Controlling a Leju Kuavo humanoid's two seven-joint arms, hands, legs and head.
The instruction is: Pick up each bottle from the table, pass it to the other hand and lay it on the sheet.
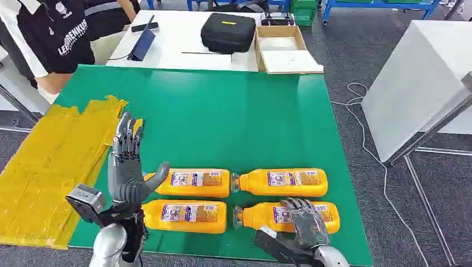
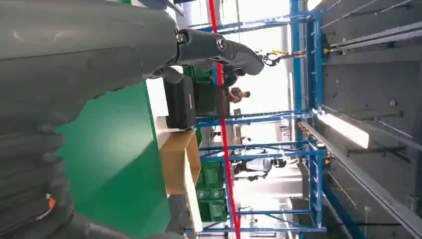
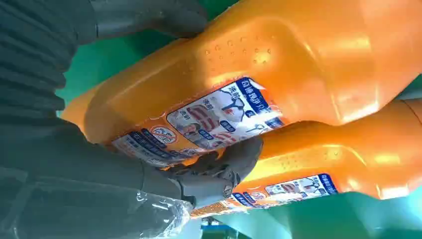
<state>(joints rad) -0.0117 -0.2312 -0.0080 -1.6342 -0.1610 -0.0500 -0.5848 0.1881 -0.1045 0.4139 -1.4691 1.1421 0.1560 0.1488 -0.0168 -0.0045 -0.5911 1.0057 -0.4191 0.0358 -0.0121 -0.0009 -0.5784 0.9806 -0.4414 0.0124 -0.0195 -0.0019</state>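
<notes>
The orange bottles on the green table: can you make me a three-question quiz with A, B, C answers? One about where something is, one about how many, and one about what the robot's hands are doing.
1. Where is the yellow sheet?
A. on the robot's left side of the green table
B. on its right side
C. under the black case

2. How many orange bottles lie on the table?
A. two
B. three
C. four

3. What is the right hand doing?
A. hanging off the table
B. closing on the near right bottle
C. holding the cardboard box

Answers:
1. A, the sheet covers the table's left edge beside the raised left hand.
2. C, two rows of two bottles.
3. B, the right wrist view shows its fingers and thumb around the bottle, which is not yet lifted; the left hand is open and holds nothing.
</notes>
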